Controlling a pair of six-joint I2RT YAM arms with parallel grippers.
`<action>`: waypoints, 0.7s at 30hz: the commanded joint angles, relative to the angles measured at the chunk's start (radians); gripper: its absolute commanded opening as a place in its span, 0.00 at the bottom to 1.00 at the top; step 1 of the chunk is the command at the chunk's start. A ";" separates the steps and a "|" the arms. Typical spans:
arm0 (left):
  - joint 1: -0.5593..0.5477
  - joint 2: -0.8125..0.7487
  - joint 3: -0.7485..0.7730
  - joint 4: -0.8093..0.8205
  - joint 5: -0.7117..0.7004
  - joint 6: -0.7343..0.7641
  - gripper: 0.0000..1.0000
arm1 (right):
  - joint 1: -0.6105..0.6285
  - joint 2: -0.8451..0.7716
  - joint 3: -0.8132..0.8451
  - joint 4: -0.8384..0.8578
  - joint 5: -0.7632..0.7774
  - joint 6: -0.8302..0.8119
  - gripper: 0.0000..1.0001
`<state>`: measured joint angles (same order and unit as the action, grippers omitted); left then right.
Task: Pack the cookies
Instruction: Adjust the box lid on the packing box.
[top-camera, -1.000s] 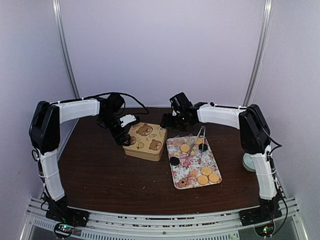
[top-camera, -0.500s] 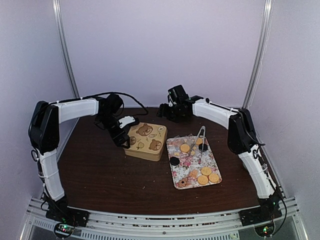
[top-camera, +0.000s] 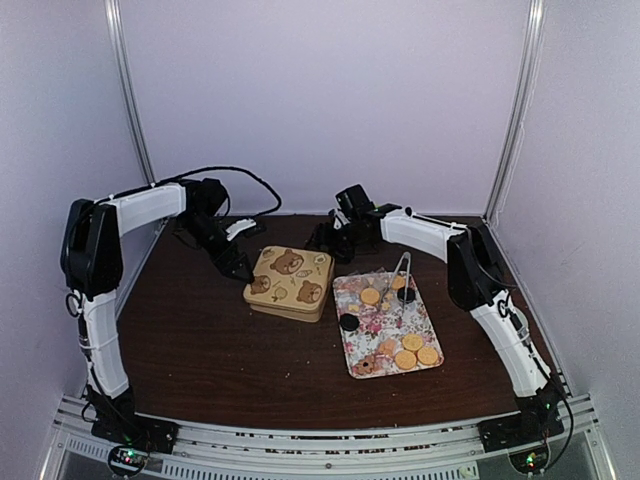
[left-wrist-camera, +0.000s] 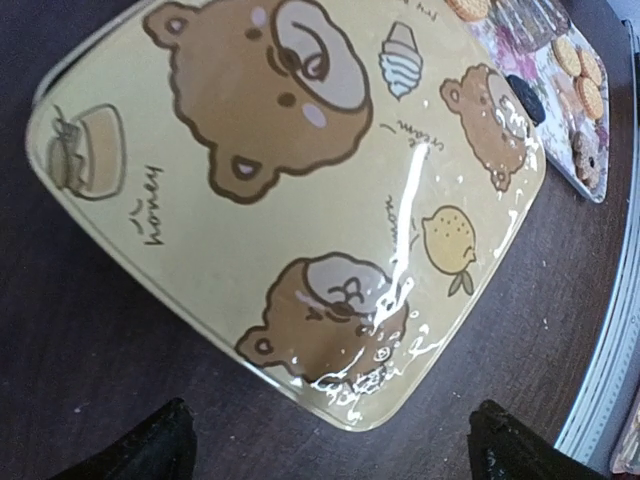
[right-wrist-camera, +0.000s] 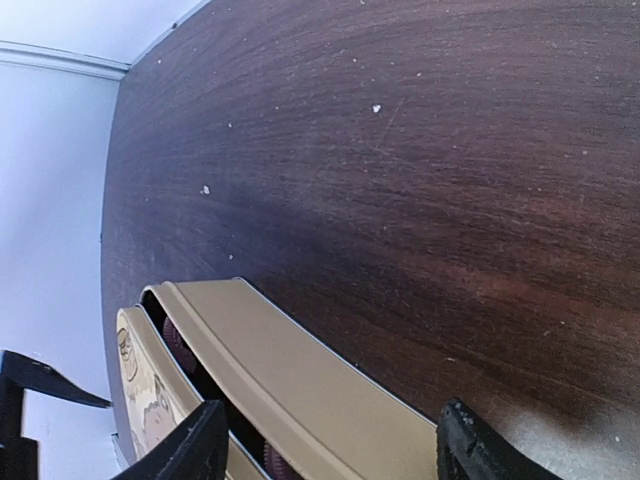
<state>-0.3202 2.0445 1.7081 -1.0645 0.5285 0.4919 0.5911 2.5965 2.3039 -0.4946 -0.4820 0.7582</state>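
We work on a dark wooden tabletop (top-camera: 200, 340), and the largest thing on it is a cream cookie tin (top-camera: 290, 282) printed with bears, lying flat toward the far edge, near the middle. Its glossy lid looks stiff and slippery, so we judge the side walls a better hold than the top. On its far side a dark gap shows between two tan bands, and we cannot tell whether the lid is seated. Just beside the tin's right edge lies a floral tray (top-camera: 380, 325), running toward the near edge. Our left gripper (left-wrist-camera: 330, 455) hovers by the tin's near left corner with its fingers spread as wide as they go, pinching nothing. Our right gripper (right-wrist-camera: 335, 450) hangs over the tin's far edge, fingers well apart with the rim between them, and we see no grip. Metal tongs (top-camera: 402, 270) rest across the tray's far end. The cookies (top-camera: 405, 352) all sit on the tray: tan rounds clustered at its near right corner and far end, dark ones (top-camera: 348, 322) at its left edge and by the tongs. We judge them light, brittle and crumbly, best pinched gently across opposite edges.
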 joint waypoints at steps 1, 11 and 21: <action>0.000 0.047 -0.018 -0.017 0.041 0.034 0.98 | -0.007 -0.027 -0.096 0.085 -0.088 0.022 0.72; 0.000 0.123 0.041 -0.018 0.034 0.021 0.98 | 0.038 -0.125 -0.302 0.237 -0.162 0.066 0.68; 0.000 0.105 -0.035 -0.009 0.056 0.035 0.98 | 0.125 -0.266 -0.590 0.452 -0.201 0.133 0.65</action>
<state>-0.3225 2.1639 1.7084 -1.0737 0.5587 0.5053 0.6495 2.3993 1.8168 -0.1452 -0.6247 0.8410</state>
